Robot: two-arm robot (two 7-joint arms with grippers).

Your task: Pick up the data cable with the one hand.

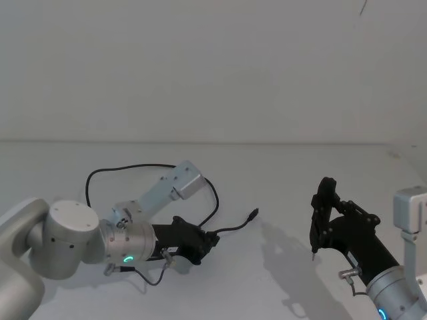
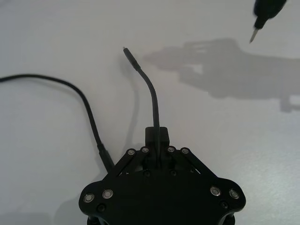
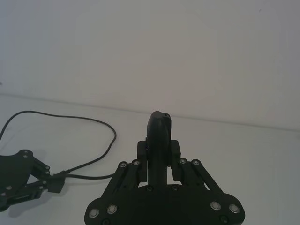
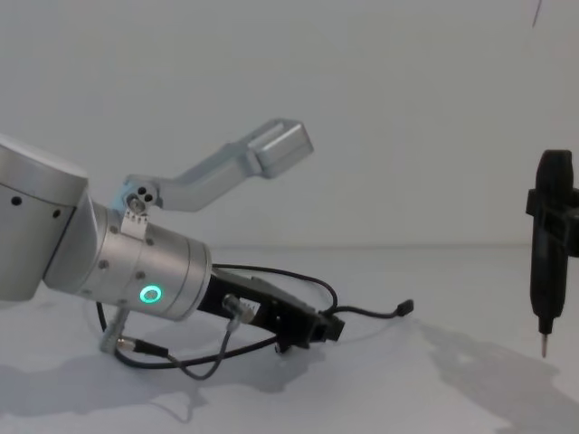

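1. The left gripper [image 1: 211,241], black and blocky on a thick silver wrist with a glowing green ring [image 4: 150,294], lies low over the white table [image 1: 280,293]. It sits left of centre in the head view and points toward the robot's right
2. Its fingers [image 2: 157,133] are pressed together on the data cable [image 2: 153,96], pinching the thin black cord a little way back from one end
3. Past the pinch, the short free end of the cable runs on toward the right side and finishes in a small black plug [image 1: 253,214]. In the chest view this plug sits slightly higher than the cord just behind it, and I cannot tell whether it touches the table
4. Behind the pinch, the rest of the cable sweeps back in a wide, loose loop on the table and passes behind the left arm's pale silver link [image 1: 175,183]. It then curves round on the far left and goes out of sight behind the arm
5. The right gripper [image 1: 320,213], black, is held level above the table at the right, well apart from the cable. Its fingers [image 3: 158,136] are closed on a slim black screwdriver-like tool held upright, and the tool's thin pin-like tip [image 4: 543,347] points down, clear of the table
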